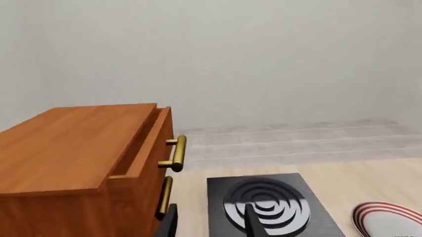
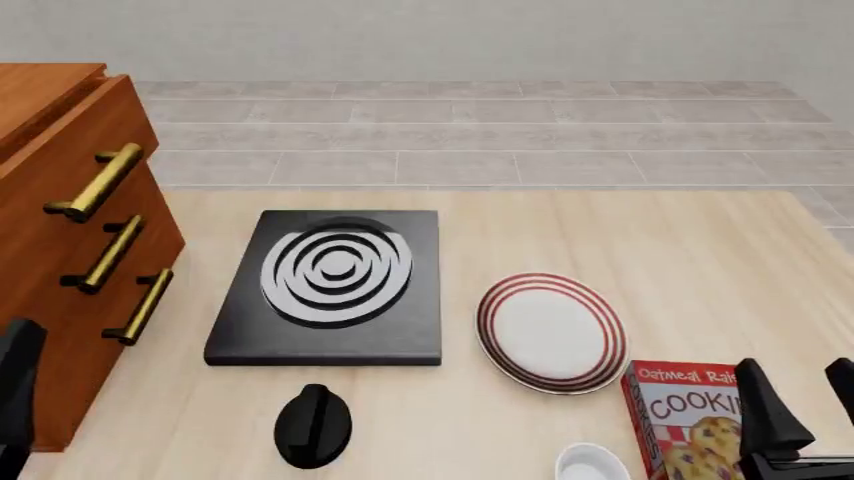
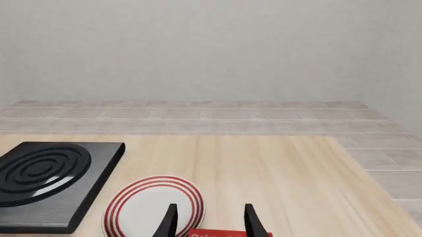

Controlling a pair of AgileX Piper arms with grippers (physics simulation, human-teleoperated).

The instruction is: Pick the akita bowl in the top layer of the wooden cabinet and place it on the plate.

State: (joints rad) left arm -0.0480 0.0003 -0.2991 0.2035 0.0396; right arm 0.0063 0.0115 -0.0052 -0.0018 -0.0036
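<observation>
The wooden cabinet [image 1: 59,153] [image 2: 54,270] stands at the table's left. Its top layer [image 1: 148,148] shows a narrow gap behind the drawer front, with the brass handle [image 1: 175,153] [image 2: 94,182] facing the stove. The akita bowl is hidden from every view. The plate [image 2: 551,332] [image 3: 155,207] [image 1: 389,221] lies right of centre. My left gripper [image 1: 211,227] is open and empty, in front of the cabinet's lower drawers; only one of its fingers [image 2: 16,385] shows in the front view. My right gripper [image 3: 209,224] [image 2: 805,400] is open and empty, just nearer than the plate.
A black stove [image 2: 334,285] with white rings sits between cabinet and plate. A black rounded object [image 2: 314,425] lies near the front edge. A plain white small bowl [image 2: 591,463] and a red cookie box [image 2: 687,425] stand by my right gripper.
</observation>
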